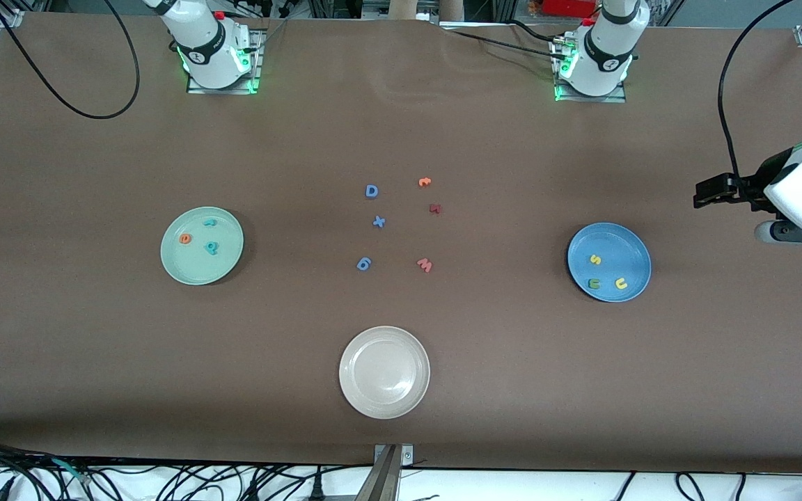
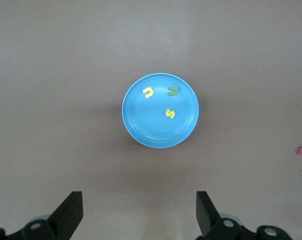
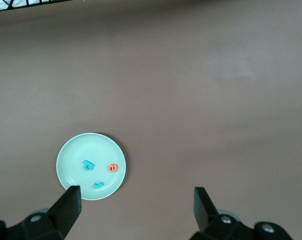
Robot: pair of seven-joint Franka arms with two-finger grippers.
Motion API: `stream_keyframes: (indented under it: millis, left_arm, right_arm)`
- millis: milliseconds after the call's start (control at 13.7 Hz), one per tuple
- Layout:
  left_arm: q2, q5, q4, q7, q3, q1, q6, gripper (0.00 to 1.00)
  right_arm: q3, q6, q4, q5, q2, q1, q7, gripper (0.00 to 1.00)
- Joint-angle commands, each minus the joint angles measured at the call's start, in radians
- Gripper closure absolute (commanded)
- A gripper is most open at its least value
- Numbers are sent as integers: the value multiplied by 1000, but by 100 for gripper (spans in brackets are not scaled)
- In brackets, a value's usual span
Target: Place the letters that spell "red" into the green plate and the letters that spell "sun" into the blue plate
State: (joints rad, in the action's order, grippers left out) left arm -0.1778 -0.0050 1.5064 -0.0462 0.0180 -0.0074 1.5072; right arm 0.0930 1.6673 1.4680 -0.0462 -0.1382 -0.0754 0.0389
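The green plate (image 1: 195,270) lies toward the right arm's end of the table and holds an orange "e" (image 1: 185,239), a teal "r" (image 1: 210,223) and a teal "d" (image 1: 211,246). The blue plate (image 1: 625,243) lies toward the left arm's end and holds a yellow "s" (image 1: 595,259), a green "n" (image 1: 594,283) and a yellow "u" (image 1: 621,283). My left gripper (image 2: 139,200) hangs open and empty high over bare table beside the blue plate (image 2: 151,127). My right gripper (image 3: 137,195) is open and empty too, high up by the green plate (image 3: 76,155).
An off-white plate (image 1: 384,341) sits empty near the front camera. Mid-table lie loose letters: a blue "D" (image 1: 372,191), an orange letter (image 1: 425,182), a dark red one (image 1: 435,208), a blue "x" (image 1: 379,222), a blue "g" shape (image 1: 364,264) and a pinkish "w" (image 1: 425,264).
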Motion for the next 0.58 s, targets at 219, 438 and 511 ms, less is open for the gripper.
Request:
stream_keyframes:
  millis: [219, 438, 511]
  left_arm:
    - [-8, -20, -20, -8, 4, -3, -13, 0]
    - [-8, -21, -20, -8, 4, -3, -13, 0]
    - [-8, -21, -20, -8, 4, -5, -13, 0]
  right_arm:
    - [-56, -1, 32, -3, 26, -1, 15, 0]
    - [-61, -6, 32, 38, 26, -1, 13, 0]
    - [-65, -3, 31, 37, 25, 9, 13, 0]
